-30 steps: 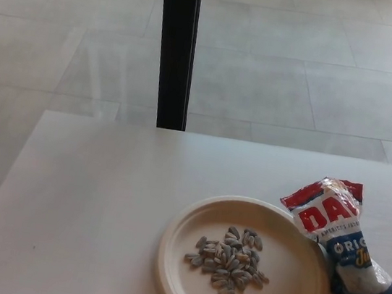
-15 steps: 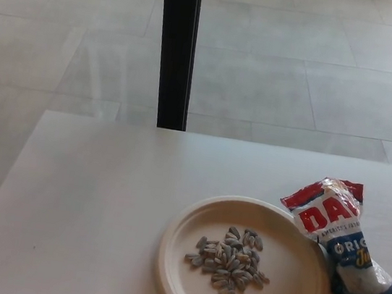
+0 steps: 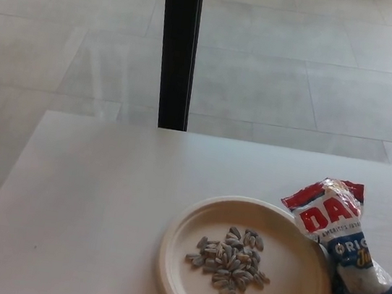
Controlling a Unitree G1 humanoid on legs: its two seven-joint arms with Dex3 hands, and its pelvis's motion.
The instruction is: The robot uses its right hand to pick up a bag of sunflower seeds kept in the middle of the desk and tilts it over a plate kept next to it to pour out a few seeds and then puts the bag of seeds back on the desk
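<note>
Head view, looking down on a pale, off-white rectangular worktop [image 3: 93,206]. A crinkled plastic bag of sunflower seeds [image 3: 340,240], red and white at its upper end and blue at its lower end, lies on its side at the right of the worktop. Large red letters on the white band and smaller print on the blue band are only partly legible. The bag's red, open-looking end points toward the far side of the worktop; its blue end points toward the near right corner. Its left flank touches or slightly overlaps the right rim of a round, cream-coloured disposable plate [image 3: 176,261]. A heap of grey-striped sunflower seeds [image 3: 229,261] sits at the plate's centre, with two stray seeds nearer the front rim. Beyond the worktop, a black vertical post [image 3: 177,49] stands against a grey tiled floor [image 3: 323,70]. Neither robot hand appears, so their state cannot be told.
</note>
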